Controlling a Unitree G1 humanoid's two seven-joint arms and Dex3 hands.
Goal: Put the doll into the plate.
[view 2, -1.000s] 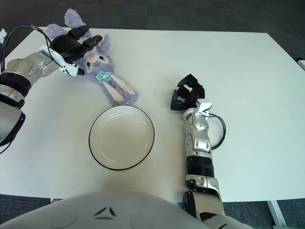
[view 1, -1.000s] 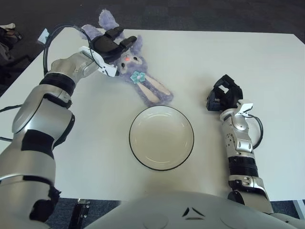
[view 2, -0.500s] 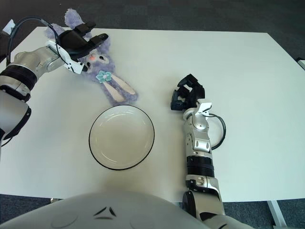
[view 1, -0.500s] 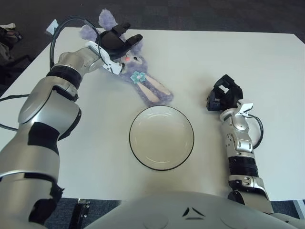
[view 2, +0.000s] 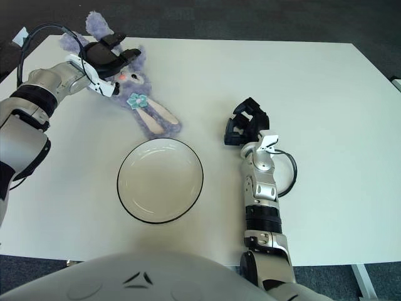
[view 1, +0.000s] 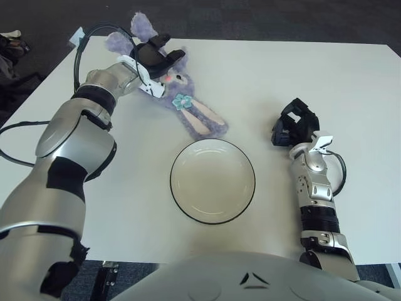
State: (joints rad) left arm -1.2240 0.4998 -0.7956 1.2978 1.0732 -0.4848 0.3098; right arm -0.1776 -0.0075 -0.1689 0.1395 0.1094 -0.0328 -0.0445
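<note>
Two hands show over the white tabletop [view 1: 351, 88]. Part of the purple rabbit doll [view 1: 188, 108] is hidden: the left hand [view 1: 155, 58] lies across its body at the far left of the tabletop, so only the head with a pink nose, one foot poking past the far edge, and the other foot beside the wrist can be seen. The dark fingers [view 2: 122, 55] are stretched out over the body; whether they press into the plush or merely hover above it is hard to make out, and no grip is visible. The doll's long ears run diagonally toward the middle, a teal bow at their base, their pale-lined tips ending just beyond the plate's far rim.

The plate [view 1: 182, 200], white with a thin dark edge, sits near the front centre and holds nothing. The right hand [view 1: 294, 125] shows to the right of the plate, well apart from it, its fingers curled in on themselves around nothing.
</note>
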